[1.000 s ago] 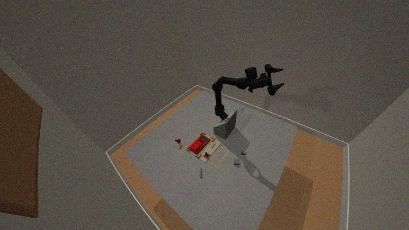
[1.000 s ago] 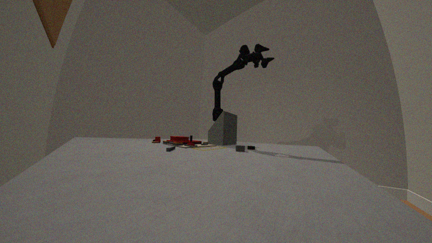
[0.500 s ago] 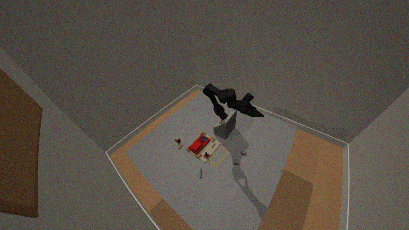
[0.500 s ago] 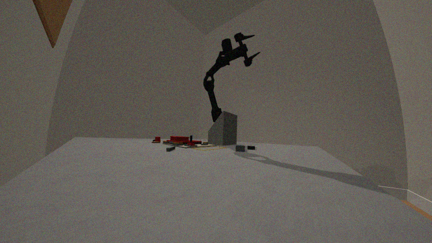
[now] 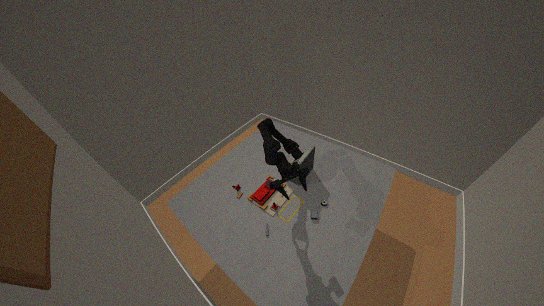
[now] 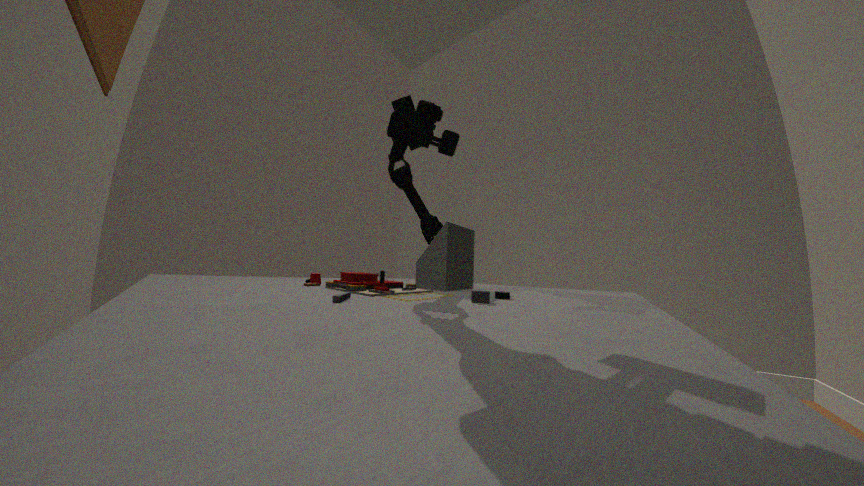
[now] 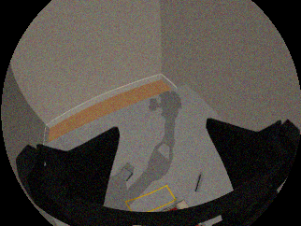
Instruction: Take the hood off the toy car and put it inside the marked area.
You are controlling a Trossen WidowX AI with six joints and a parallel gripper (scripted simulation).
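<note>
Noting one hand, released, fingers spread and holding nothing, high over the table. One toy car sat left of the grey stand; its hood looked to be still part of the red body, though its edges could not be made out. No hood showed inside the yellow outline, just right of the car

Risks, as judged: a steep descent could knock the car askew; dim light and blurred seams could lead to a grip on the body instead, lifting everything; a loose pinch could drop the hood across the line

Count: one car, one outline, one grey block and one round piece to the right, one grey bar on the near side
</note>
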